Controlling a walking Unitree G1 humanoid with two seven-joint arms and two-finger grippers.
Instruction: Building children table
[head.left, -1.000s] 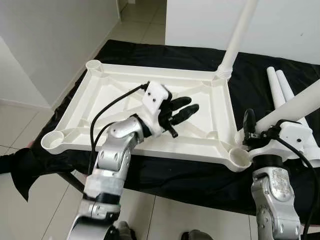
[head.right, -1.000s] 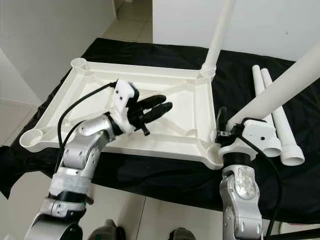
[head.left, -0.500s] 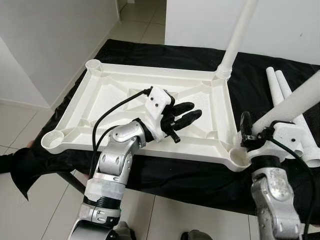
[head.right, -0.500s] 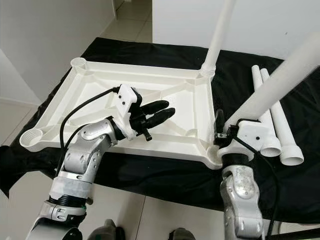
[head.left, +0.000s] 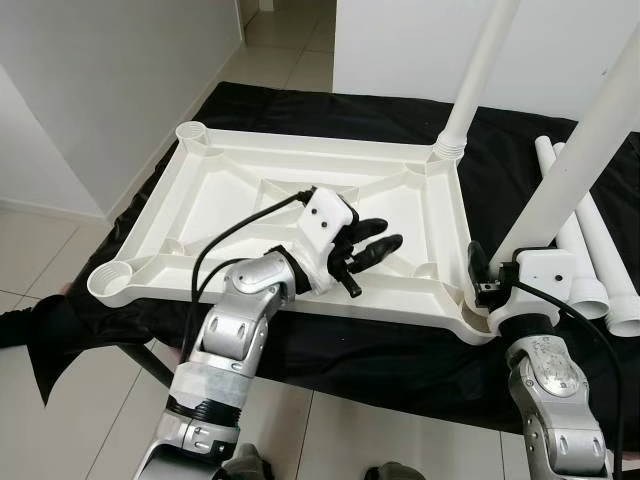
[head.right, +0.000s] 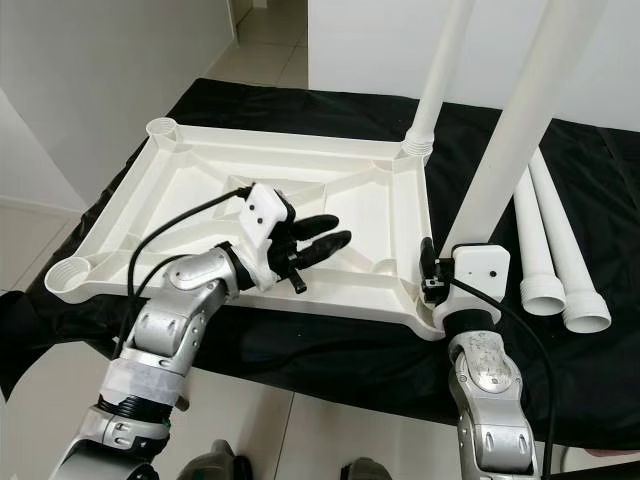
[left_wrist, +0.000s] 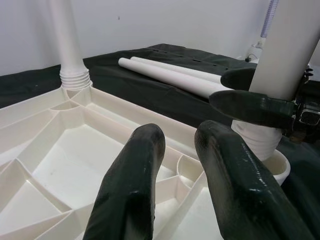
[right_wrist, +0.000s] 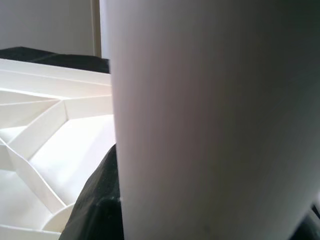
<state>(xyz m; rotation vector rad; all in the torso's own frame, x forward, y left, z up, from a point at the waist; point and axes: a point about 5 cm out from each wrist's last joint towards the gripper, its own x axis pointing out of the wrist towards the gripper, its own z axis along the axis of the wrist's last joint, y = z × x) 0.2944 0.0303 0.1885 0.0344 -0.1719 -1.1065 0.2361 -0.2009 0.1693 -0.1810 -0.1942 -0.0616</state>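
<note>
A white plastic tabletop (head.left: 250, 190) lies upside down on a black-covered table. One white leg (head.left: 478, 70) stands in its far right corner socket. My right gripper (head.right: 450, 262) is shut on a second leg (head.left: 590, 130). It holds this leg nearly upright, with the base at the near right corner socket (head.left: 482, 322). The held leg (right_wrist: 210, 120) is very close in the right wrist view. My left gripper (head.left: 375, 245) hovers over the tabletop's near right part, fingers (left_wrist: 135, 190) slightly open and holding nothing.
Two loose white legs (head.right: 545, 240) lie side by side on the black cloth (head.left: 350, 110) right of the tabletop. White walls stand behind and to the left. Tiled floor (head.left: 60, 250) lies left of the table and below its near edge.
My right gripper has swung its leg from a strong tilt to nearly upright and brought its base onto the near right socket. The left gripper drifted slightly toward the near edge.
</note>
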